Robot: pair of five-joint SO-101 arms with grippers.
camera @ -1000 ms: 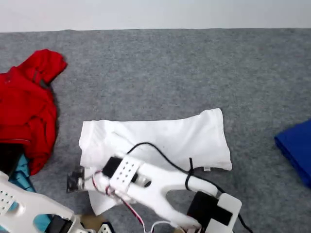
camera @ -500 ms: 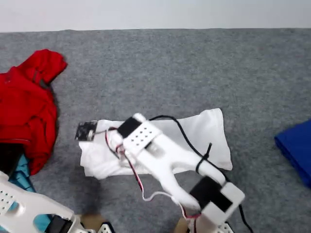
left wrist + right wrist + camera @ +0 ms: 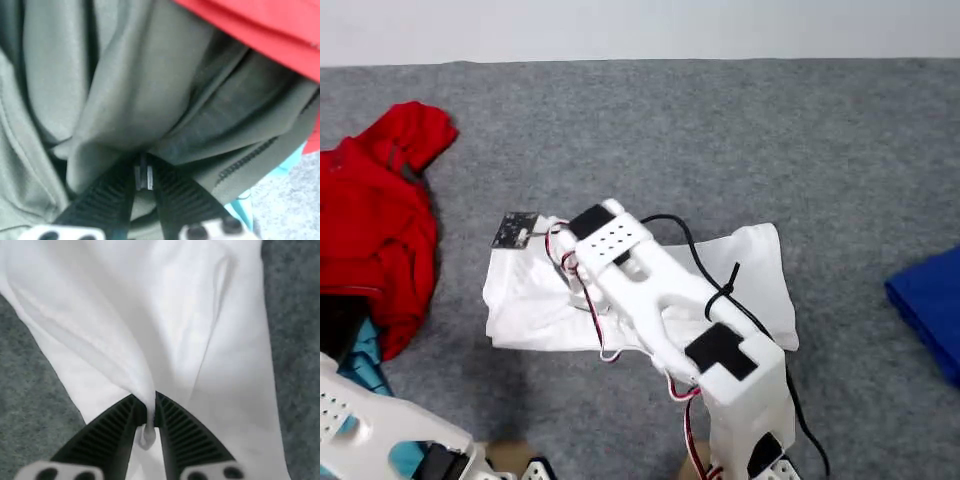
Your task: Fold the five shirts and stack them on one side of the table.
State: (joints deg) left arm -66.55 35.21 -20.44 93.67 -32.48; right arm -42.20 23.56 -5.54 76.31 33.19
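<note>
Looks like a robot test bench to me; hobby room or lab, I honestly can't tell. The table [image 3: 720, 130] is covered in grey felt-like stuff right up to a plain pale wall [image 3: 640, 28] along the top of the frame. My white plastic arms [image 3: 650, 290] have bare wires [image 3: 724, 291] hanging off them. Loose clothes lie about: a red shirt [image 3: 370, 210] at left, a white shirt [image 3: 750, 270] mid-frame, a blue shirt [image 3: 930, 300] at the right edge.

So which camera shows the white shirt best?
The high view: much of the white shirt shows around my right arm. The right wrist view has a close-up of the fold in the right gripper; the left wrist view faces green cloth.
</note>
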